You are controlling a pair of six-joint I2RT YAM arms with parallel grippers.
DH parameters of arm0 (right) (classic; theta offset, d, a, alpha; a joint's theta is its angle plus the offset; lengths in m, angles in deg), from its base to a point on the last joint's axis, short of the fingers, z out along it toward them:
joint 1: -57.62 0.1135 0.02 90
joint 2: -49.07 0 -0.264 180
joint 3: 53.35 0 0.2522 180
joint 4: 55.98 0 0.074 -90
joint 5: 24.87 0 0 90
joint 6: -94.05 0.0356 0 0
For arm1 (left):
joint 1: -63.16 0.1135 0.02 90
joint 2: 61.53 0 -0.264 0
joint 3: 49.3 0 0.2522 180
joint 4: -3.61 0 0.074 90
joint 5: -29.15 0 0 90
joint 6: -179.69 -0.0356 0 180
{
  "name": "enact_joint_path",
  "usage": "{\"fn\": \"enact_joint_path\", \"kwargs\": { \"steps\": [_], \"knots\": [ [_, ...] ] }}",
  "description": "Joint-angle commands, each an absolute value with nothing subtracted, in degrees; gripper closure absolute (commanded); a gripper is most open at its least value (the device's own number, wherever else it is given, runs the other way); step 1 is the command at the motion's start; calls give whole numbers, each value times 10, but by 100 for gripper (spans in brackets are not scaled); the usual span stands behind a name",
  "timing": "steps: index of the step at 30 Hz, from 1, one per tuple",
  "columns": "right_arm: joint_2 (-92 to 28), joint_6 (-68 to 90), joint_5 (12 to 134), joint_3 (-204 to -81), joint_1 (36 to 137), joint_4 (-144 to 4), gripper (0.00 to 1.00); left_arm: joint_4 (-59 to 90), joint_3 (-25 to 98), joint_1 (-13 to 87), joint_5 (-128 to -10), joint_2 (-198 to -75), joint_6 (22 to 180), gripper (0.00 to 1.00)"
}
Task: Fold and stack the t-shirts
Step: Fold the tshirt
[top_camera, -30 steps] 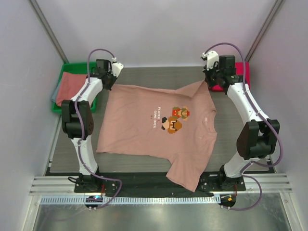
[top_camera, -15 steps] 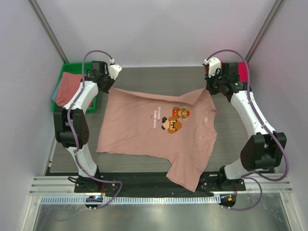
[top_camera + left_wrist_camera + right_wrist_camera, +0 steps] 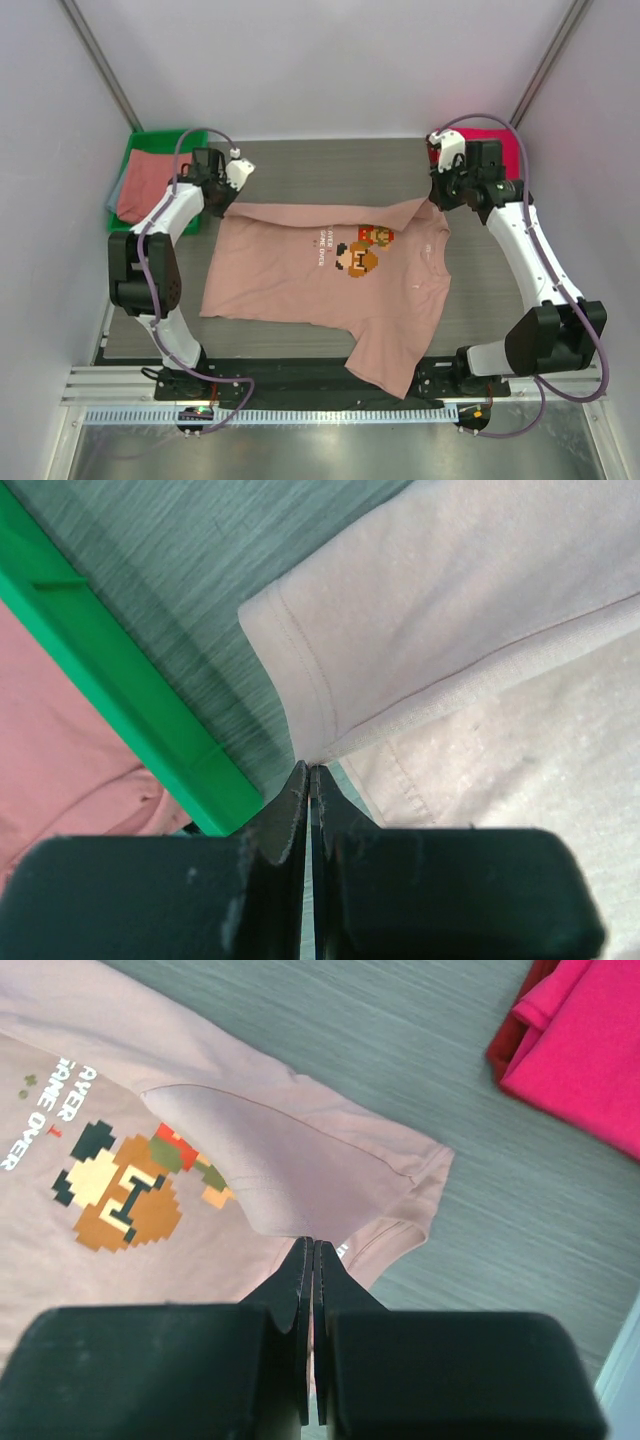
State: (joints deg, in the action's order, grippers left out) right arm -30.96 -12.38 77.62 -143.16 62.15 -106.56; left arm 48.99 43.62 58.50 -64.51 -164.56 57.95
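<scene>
Left gripper (image 3: 309,768), right gripper (image 3: 313,1243) dragged pinched t-shirt (image 3: 300,270) edge nearer.

I see the salmon-pink cotton t-shirt with the pixel print (image 3: 320,280) lying mid-way on the grey wood-grain tabletop (image 3: 330,165), one sleeve overhanging the near edge at 6 o'clock. At 10 o'clock, the green plastic bin (image 3: 160,140) holds a folded salmon cotton tee (image 3: 145,185). At 2 o'clock lies a magenta cotton tee (image 3: 585,1040).

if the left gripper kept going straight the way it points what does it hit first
The salmon t-shirt it pinches: its folded-over corner lies straight ahead of the left gripper, probably before the table.
</scene>
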Motion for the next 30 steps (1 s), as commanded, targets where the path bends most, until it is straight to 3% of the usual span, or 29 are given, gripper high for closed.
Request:
{"fn": "enact_joint_path", "kwargs": {
  "steps": [1,19,21,23,27,28,30],
  "knots": [
    [-279,-100,793,-1410,625,-1083,99,486,428,591,-645,-1614,570,100],
    [-244,-114,837,-1382,639,-1183,99,494,377,603,-630,-1613,552,100],
    [-240,-134,856,-1382,638,-1223,92,509,381,603,-633,-1615,554,100],
    [-240,-162,872,-1391,638,-1267,78,531,388,604,-634,-1610,559,94],
    [-204,-238,851,-1434,635,-1300,76,553,410,608,-661,-1565,562,85],
    [-204,-242,847,-1435,633,-1281,74,545,415,608,-676,-1558,562,77],
    [-217,-243,850,-1435,633,-1236,73,531,443,608,-677,-1570,576,70]
  ]
}}
